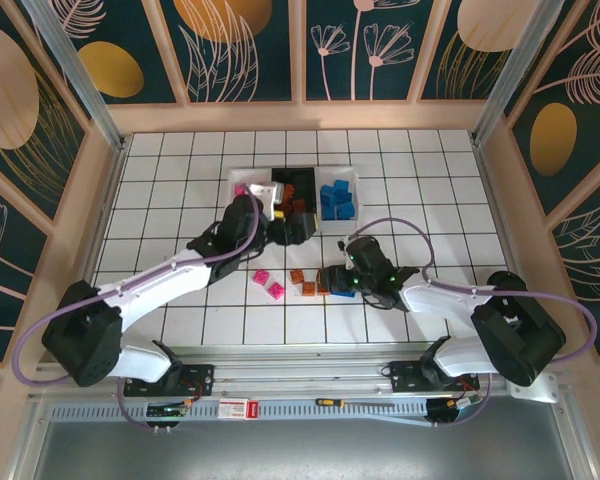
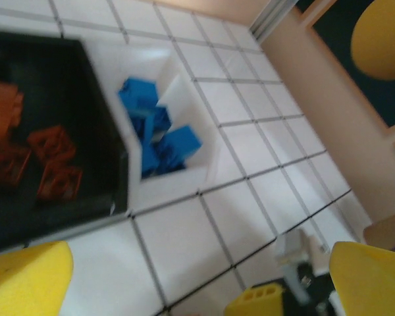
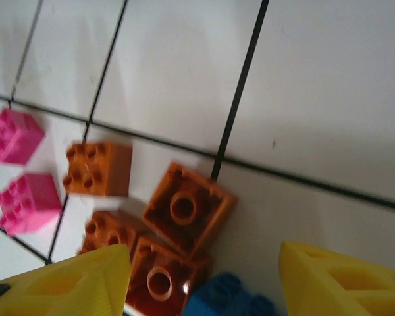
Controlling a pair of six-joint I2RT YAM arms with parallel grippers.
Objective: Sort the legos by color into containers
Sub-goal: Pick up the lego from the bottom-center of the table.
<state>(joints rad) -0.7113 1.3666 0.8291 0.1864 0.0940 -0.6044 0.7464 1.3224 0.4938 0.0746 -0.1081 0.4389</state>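
While my right tool (image 3: 204, 270) hangs partly open just above the loose legos on the near bench (image 3: 316, 99), a blue brick (image 3: 224, 299) sits between its fingers, pressed against the orange bricks (image 3: 184, 207); pink bricks (image 3: 16, 138) lie to the left. I judge blue is my pick: centre on it, drop straight, close without catching orange. Farther off, my left tool (image 2: 201, 276), wide and empty, hovers by the black bin (image 2: 72, 85) holding orange and the white bin (image 2: 184, 89) holding blue.

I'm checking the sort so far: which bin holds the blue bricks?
The white bin at the right end of the row, beside the black bin. It holds blue bricks; the black bin holds orange bricks.
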